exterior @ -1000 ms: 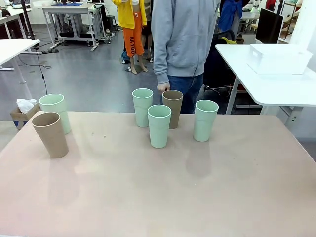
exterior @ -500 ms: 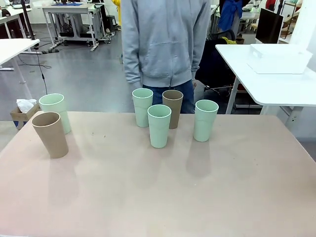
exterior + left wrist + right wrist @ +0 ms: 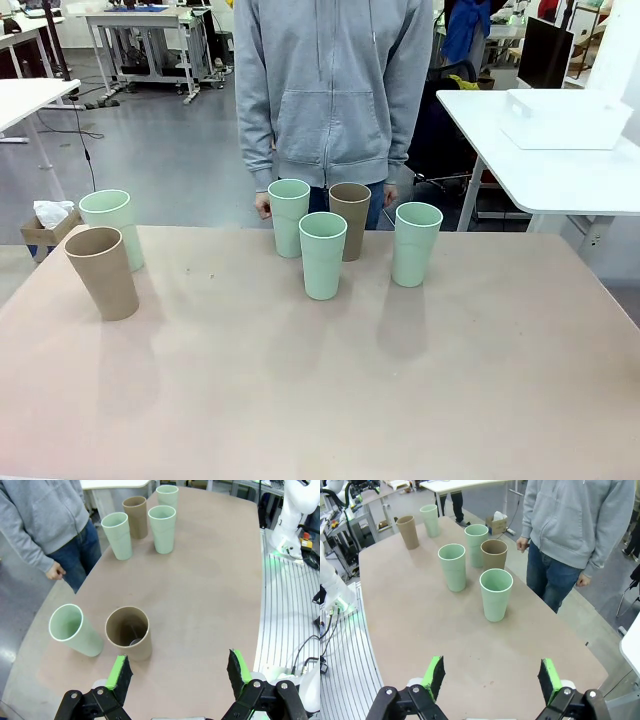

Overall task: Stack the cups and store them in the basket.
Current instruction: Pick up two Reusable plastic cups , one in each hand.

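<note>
- Counting six cups [image 3: 452, 566] on the desk [image 3: 320, 400], all upright and none nested yet.
- Over at the left: tan cup [image 3: 103, 272] just in front of mint cup [image 3: 108, 225], close together, maybe touching, hard to tell.
- Mid-desk near the far edge: front mint [image 3: 323, 254], back mint [image 3: 289, 215] and back tan [image 3: 350, 218] bunched tight, with right mint [image 3: 416, 243] a little apart.
- Looks like the basket [image 3: 565, 118] is parked on the white side table [image 3: 560, 185] off to the right, well apart from every cup.
- Then the left pincer [image 3: 178, 672]: released, spread wide, gripping nothing, hovering just short of tan cup.
- Same deal for the right pincer [image 3: 491, 677]: released and empty, aimed toward right mint.
- Also a person [image 3: 325, 90] at the far side, arms hanging, one hand [image 3: 263, 207] right behind back mint.
- Now the worry list, pure guesswork:
- Easy to clip a neighbour and tip it when reaching into that tight bunch with a spread this wide. Safer to start with right mint or the left pair.
- Tall tapered walls, so probably easy to squeeze one upward and out of the pads, or lift it crooked.
- Nesting off-centre likely means rim catching rim and knocking over the lower one.
- Long haul to the basket, maybe out of reach entirely; plenty of room to drop a wobbly stack on the way.
- Worth minding that hand near back mint before going in there.
</note>
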Robot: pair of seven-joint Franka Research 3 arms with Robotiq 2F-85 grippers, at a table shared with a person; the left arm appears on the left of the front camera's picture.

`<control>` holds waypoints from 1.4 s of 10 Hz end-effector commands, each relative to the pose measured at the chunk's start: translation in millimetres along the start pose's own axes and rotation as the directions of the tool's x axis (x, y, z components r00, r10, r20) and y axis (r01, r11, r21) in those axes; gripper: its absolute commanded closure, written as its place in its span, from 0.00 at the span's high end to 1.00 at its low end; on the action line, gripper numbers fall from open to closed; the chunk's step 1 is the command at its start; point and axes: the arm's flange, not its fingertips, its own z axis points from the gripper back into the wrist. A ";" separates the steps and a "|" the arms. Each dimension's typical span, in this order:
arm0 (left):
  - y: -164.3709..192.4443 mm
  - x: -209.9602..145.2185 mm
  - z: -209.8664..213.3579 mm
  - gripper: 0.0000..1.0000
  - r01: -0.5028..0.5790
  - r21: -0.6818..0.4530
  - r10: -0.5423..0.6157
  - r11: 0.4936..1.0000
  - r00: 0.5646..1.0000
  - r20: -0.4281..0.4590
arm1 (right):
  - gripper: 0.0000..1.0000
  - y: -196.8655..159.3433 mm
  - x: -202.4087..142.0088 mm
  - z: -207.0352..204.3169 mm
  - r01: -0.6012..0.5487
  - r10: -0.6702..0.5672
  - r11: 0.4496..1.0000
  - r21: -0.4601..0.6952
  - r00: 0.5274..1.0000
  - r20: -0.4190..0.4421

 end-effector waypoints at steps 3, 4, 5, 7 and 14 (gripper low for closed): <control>0.8 0.8 1.9 1.00 0.020 -0.005 -0.020 1.000 1.000 0.012 | 1.00 -1.6 1.2 -1.1 -0.021 0.021 1.000 0.003 0.999 0.027; 0.8 0.8 1.9 1.00 0.020 -0.005 -0.020 1.000 1.000 0.012 | 1.00 -1.6 1.2 -1.1 -0.021 0.021 1.000 0.003 0.999 0.027; 0.8 0.8 1.9 1.00 0.020 -0.005 -0.020 1.000 1.000 0.012 | 1.00 -1.6 1.2 -1.1 -0.021 0.021 1.000 0.003 0.999 0.027; 0.8 0.8 1.9 1.00 0.020 -0.005 -0.020 1.000 1.000 0.012 | 1.00 -1.6 1.2 -1.1 -0.021 0.021 1.000 0.003 0.999 0.027; 0.8 0.8 1.9 1.00 0.020 -0.005 -0.020 1.000 1.000 0.012 | 1.00 -1.6 1.2 -1.1 -0.021 0.021 1.000 0.003 0.999 0.027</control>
